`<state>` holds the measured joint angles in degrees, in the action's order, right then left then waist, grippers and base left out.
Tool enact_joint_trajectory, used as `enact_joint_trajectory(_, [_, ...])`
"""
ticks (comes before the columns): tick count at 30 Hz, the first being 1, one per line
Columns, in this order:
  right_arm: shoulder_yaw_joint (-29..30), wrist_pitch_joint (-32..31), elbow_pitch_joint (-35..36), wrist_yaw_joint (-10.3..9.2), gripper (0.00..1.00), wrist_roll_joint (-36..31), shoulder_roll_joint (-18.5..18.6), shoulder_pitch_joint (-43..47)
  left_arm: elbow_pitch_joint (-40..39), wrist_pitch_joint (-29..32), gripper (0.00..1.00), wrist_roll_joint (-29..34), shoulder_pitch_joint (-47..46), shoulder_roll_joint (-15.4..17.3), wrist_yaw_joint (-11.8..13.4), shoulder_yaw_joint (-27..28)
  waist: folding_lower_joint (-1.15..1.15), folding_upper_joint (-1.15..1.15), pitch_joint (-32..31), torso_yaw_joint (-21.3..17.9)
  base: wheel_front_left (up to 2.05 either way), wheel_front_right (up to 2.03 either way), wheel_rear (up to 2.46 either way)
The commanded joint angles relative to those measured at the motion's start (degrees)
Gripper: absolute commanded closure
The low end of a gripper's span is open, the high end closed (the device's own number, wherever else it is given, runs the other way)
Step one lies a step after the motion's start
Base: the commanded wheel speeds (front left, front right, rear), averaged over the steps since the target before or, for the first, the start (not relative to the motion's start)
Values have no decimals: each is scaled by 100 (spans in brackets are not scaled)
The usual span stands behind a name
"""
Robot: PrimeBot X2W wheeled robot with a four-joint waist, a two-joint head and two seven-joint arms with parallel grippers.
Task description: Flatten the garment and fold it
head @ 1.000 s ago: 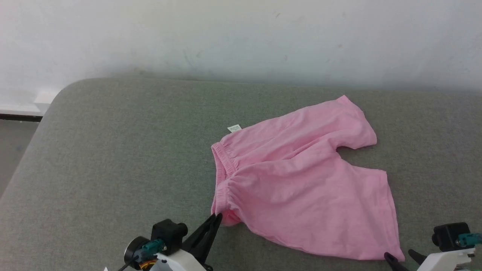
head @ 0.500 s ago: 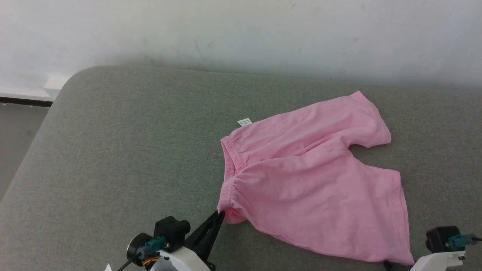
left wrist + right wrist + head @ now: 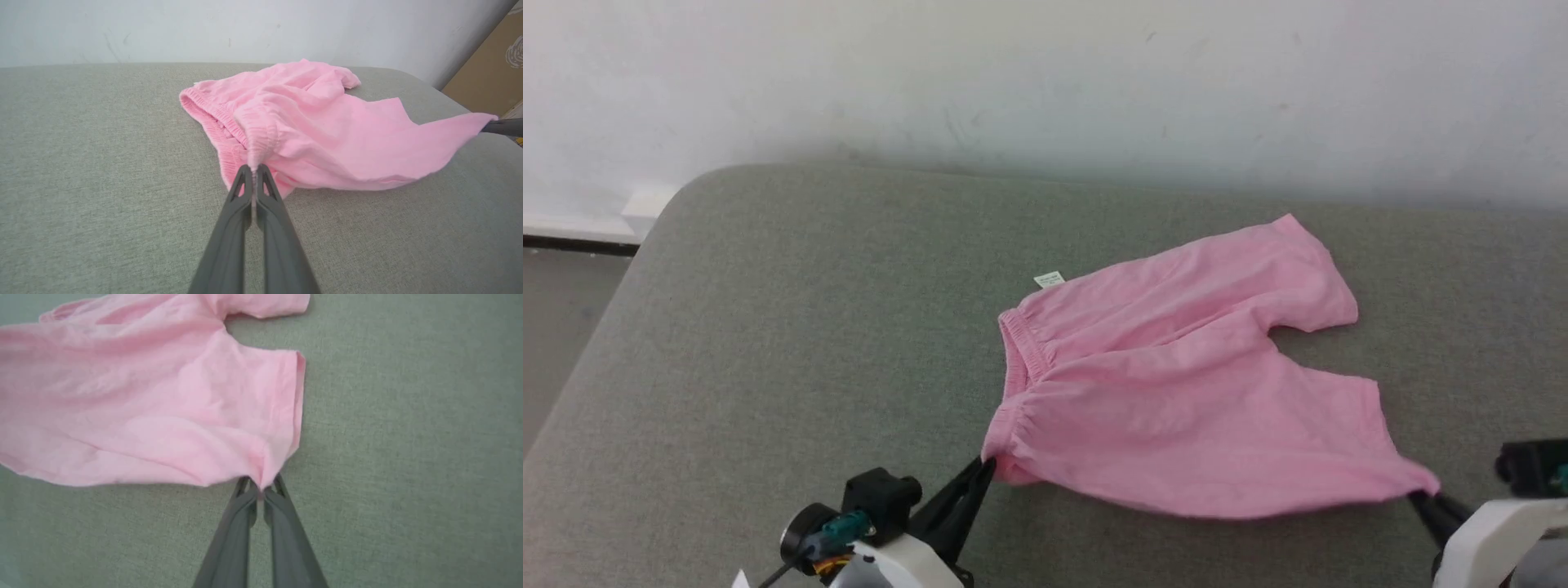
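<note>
The light pink thin cotton shorts (image 3: 1176, 384) lie on a grey woven upholstered surface (image 3: 768, 327), right of its middle. The gathered elastic waistband (image 3: 1017, 347) is on the left and the two short legs point right. The far leg rests flat, reaching toward the plain white wall (image 3: 1013, 73). A small white label (image 3: 1049, 279) sticks out at the far end of the waistband.

The left gripper (image 3: 984, 472) has its dark fingers pressed together, pinching the near end of the waistband. The right gripper (image 3: 1421, 496), at the near right, pinches the near leg's hem corner between closed fingers. The near edge of the cloth is raised off the surface and drawn between the two grips.
</note>
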<state>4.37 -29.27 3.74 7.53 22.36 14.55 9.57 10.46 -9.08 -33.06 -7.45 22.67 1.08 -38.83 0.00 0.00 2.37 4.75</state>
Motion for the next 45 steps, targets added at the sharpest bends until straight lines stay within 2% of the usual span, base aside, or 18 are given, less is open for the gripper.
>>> enact_joint_trajectory(1, [48,75,103,-4,100,118,89,-132,-74,-19,100,-8,-38,77,16,43,0,0,-112,-66,0,0,0])
enact_joint_trajectory(6, [138,235,467,-4,100,791,412,-506,-500,25,100,15,-192,349,37,203,0,0,-353,-135,0,0,0])
enact_joint_trajectory(11, [242,341,833,-4,100,1219,731,-1068,-1300,213,100,31,-549,669,114,491,0,0,-580,-169,0,0,0])
enact_joint_trajectory(19, [403,178,1350,-4,100,1419,937,-2326,-2746,744,100,85,-1571,1140,301,1127,0,0,-654,-219,0,0,0])
enact_joint_trajectory(24, [394,-86,1322,-4,100,1277,982,-3213,-3052,1178,100,43,-2262,1289,312,1367,0,0,-446,-301,0,0,0])
enact_joint_trajectory(28, [239,-205,1016,-4,100,1082,1030,-3920,-2900,1414,100,-72,-2699,1338,281,1514,0,0,-111,-414,0,0,0])
enact_joint_trajectory(34, [-128,-118,244,-4,100,876,1152,-5151,-2386,1681,100,-192,-3446,1334,48,1543,0,0,741,-625,0,0,0])
enact_joint_trajectory(40, [-658,387,-1012,-4,100,506,1204,-6681,-1255,1648,100,-125,-4613,1092,-349,1445,0,0,1602,-817,0,0,0])
enact_joint_trajectory(45, [-975,1122,-2157,-4,100,25,1141,-7845,-69,1183,100,94,-5789,697,-492,1449,0,0,2122,-889,0,0,0])
